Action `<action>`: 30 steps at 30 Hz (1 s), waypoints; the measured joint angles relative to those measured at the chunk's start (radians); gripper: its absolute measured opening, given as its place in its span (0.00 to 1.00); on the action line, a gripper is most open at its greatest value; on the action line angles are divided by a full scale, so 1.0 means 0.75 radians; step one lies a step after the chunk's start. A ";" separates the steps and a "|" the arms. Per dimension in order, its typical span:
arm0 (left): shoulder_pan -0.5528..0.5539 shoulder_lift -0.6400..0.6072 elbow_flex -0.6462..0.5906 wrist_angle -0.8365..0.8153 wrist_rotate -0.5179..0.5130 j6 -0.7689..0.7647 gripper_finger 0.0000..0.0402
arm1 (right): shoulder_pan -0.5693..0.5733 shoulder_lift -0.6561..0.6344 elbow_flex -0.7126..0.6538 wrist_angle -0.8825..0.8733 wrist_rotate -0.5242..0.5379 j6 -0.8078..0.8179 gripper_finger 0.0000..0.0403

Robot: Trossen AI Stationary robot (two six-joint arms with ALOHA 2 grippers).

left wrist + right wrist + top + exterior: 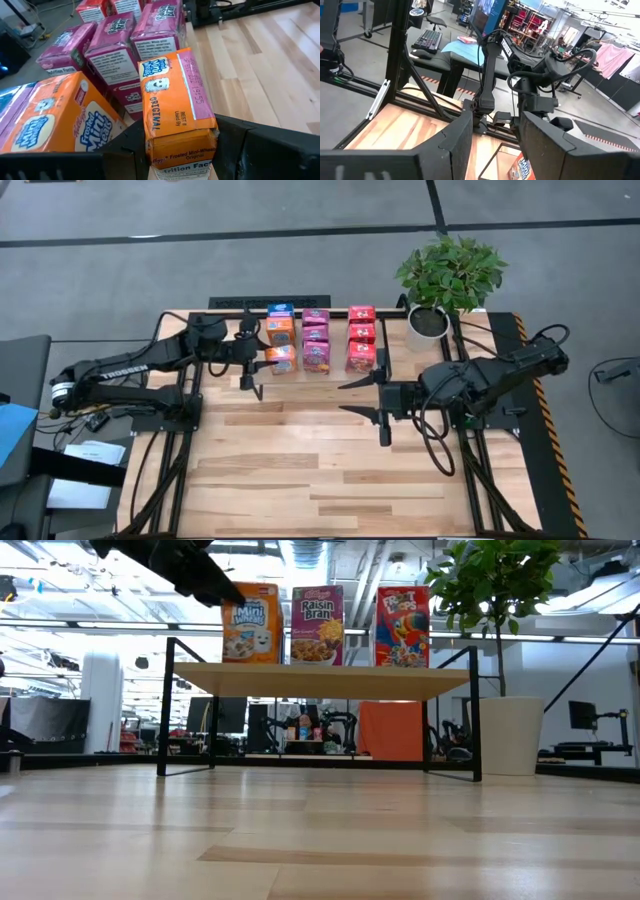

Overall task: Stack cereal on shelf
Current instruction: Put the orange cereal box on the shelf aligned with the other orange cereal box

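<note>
Orange box (176, 107) gripped between the left gripper (175, 147) fingers at the shelf (400, 302), front-left of the rows.

Its long axis is seen upright in the low view; only the left wrist view shows the fingers clamped on its sides. Magenta boxes (316, 340) and red boxes (361, 338) stand alongside. The right gripper (352, 396) is held spread over the table (300, 470), empty.
</note>
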 joint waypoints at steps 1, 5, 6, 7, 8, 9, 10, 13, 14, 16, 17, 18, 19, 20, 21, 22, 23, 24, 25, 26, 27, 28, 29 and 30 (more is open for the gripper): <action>0.000 0.004 0.000 0.003 0.007 0.000 0.35 | -0.001 -0.001 0.000 0.002 0.000 0.000 0.48; 0.000 0.005 0.000 0.003 -0.002 0.002 0.35 | 0.000 -0.001 0.000 0.000 -0.013 0.001 0.48; 0.000 0.005 0.000 0.003 -0.002 0.007 0.35 | -0.001 -0.001 0.000 0.001 -0.018 0.002 0.49; 0.000 0.005 0.000 0.003 -0.003 0.008 0.36 | -0.001 -0.001 0.000 0.001 -0.019 0.002 0.49; 0.000 0.004 0.000 0.003 -0.007 0.008 0.37 | 0.000 -0.001 0.000 0.000 -0.019 0.002 0.49; 0.000 0.004 0.000 0.003 -0.014 0.010 0.39 | 0.000 -0.001 0.000 0.000 -0.019 0.001 0.49; 0.000 0.004 0.000 0.003 -0.019 0.012 0.41 | -0.001 -0.001 0.000 0.001 -0.020 0.002 0.49; -0.001 0.005 0.000 -0.001 -0.037 0.012 0.47 | 0.000 -0.001 0.000 0.000 -0.021 0.012 0.49; -0.001 0.006 0.000 0.000 -0.043 0.013 0.50 | 0.000 -0.001 0.000 -0.001 -0.022 0.013 0.48; 0.000 0.006 -0.001 0.000 -0.052 0.012 0.54 | 0.000 -0.001 0.000 -0.003 -0.023 0.013 0.48; -0.001 0.006 -0.001 0.001 -0.061 0.012 0.56 | -0.001 -0.001 0.000 -0.005 -0.024 0.014 0.47; -0.001 0.006 -0.001 0.001 -0.068 0.012 0.58 | -0.001 -0.001 0.000 -0.006 -0.025 0.019 0.47; -0.001 0.006 0.001 -0.002 -0.074 0.012 0.59 | 0.000 -0.001 0.000 -0.009 -0.025 0.022 0.47; -0.001 0.006 0.006 -0.014 -0.078 0.011 0.61 | 0.000 -0.001 0.000 -0.014 -0.025 0.023 0.47; -0.001 0.006 0.014 -0.026 -0.081 0.011 0.62 | -0.001 -0.001 0.000 -0.021 -0.025 0.026 0.47; -0.001 0.006 0.025 -0.035 -0.081 0.011 0.63 | -0.001 -0.001 0.000 -0.030 -0.025 0.033 0.47; -0.001 0.006 0.039 -0.046 -0.082 0.011 0.64 | -0.001 -0.001 0.000 -0.034 -0.025 0.042 0.48; -0.001 0.006 0.050 -0.057 -0.083 0.010 0.65 | 0.000 0.000 0.000 -0.035 -0.025 0.049 0.48; -0.001 0.006 0.062 -0.072 -0.084 0.007 0.66 | -0.001 -0.001 0.000 -0.036 -0.025 0.055 0.49; -0.001 0.006 0.073 -0.091 -0.085 0.001 0.66 | 0.000 -0.001 0.000 -0.037 -0.025 0.058 0.49; -0.001 0.006 0.087 -0.117 -0.085 0.001 0.66 | -0.001 -0.001 0.000 -0.040 -0.025 0.058 0.50; -0.001 0.006 0.101 -0.145 -0.086 0.000 0.66 | 0.000 -0.001 0.000 -0.041 -0.025 0.058 0.50; -0.001 0.006 0.116 -0.176 -0.087 -0.001 0.67 | 0.000 -0.001 0.000 -0.045 -0.025 0.058 0.50; -0.001 0.006 0.134 -0.218 -0.095 -0.002 0.67 | 0.000 -0.001 0.000 -0.052 -0.024 0.058 0.50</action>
